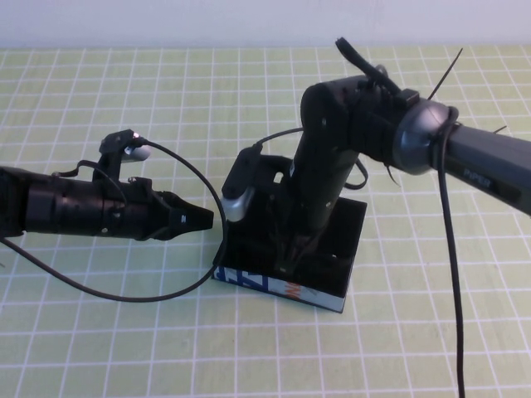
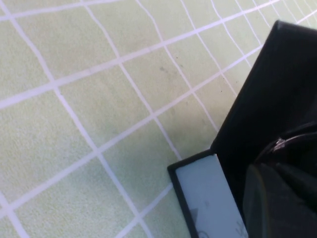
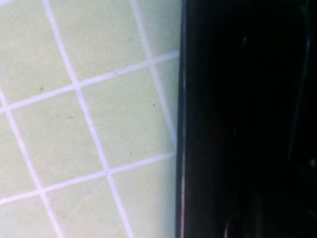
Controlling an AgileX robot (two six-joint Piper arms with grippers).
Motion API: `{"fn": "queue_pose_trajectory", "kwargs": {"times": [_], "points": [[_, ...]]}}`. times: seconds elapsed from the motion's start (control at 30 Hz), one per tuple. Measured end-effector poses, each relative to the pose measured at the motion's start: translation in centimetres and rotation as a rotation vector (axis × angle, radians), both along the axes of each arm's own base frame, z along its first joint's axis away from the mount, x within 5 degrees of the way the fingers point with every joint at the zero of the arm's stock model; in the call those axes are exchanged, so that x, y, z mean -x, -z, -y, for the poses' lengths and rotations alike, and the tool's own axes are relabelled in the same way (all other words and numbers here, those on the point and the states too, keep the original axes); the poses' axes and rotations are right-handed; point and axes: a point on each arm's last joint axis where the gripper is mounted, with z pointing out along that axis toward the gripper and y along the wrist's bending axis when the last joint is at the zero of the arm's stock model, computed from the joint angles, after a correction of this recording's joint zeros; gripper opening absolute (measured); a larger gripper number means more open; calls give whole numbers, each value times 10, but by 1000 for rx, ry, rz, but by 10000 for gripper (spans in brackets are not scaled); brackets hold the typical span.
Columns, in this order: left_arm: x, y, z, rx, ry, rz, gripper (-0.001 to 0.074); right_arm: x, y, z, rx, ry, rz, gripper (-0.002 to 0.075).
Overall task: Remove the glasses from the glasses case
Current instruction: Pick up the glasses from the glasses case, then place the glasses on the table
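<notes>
Right now the glasses case sits mid-desk, the right pincer reaching inside, grip hidden, the left pincer closed beside it; glasses, unseen, probably light and breakable, so hold the frame.

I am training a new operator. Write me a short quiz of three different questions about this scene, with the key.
1. True or false: the left gripper is over the middle of the glasses case.
2. Which gripper reaches down onto the case? A) left B) right C) neither
3. Fill in: the table cover is light green with white ____ lines.

Key: 1. False, it hovers beside the case's left edge. 2. B, the right gripper points down at the case. 3. grid.
</notes>
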Motion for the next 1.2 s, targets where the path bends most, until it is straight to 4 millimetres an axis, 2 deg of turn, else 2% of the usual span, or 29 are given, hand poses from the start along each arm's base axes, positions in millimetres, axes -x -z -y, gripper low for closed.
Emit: {"fn": "queue_pose_trajectory", "kwargs": {"times": [0.07,0.3,0.43,0.6,0.67,0.8,0.93,1.03,1.2], "points": [[0,0,0,2,2,0,-4,2,-11,2,-2,36,-1,20],[1,-1,1,9,6,-6,-4,15,-68,19,-9,196,53,20],[1,-1,1,9,6,-6,-4,20,-93,32,-38,368,61,20],[1,-1,1,9,6,-6,-4,15,-121,69,-89,579,70,20],[1,-1,1,9,6,-6,-4,16,-124,89,-87,642,66,20],[1,-1,1,9,6,-6,-4,16,-114,126,-97,790,57,20],[1,0,1,7,7,-6,-4,18,-82,157,-109,937,17,20],[1,0,1,7,8,-6,-4,19,-55,167,-152,1023,-38,20],[1,0,1,7,8,-6,-4,25,-21,172,-189,1105,-96,20]]}}
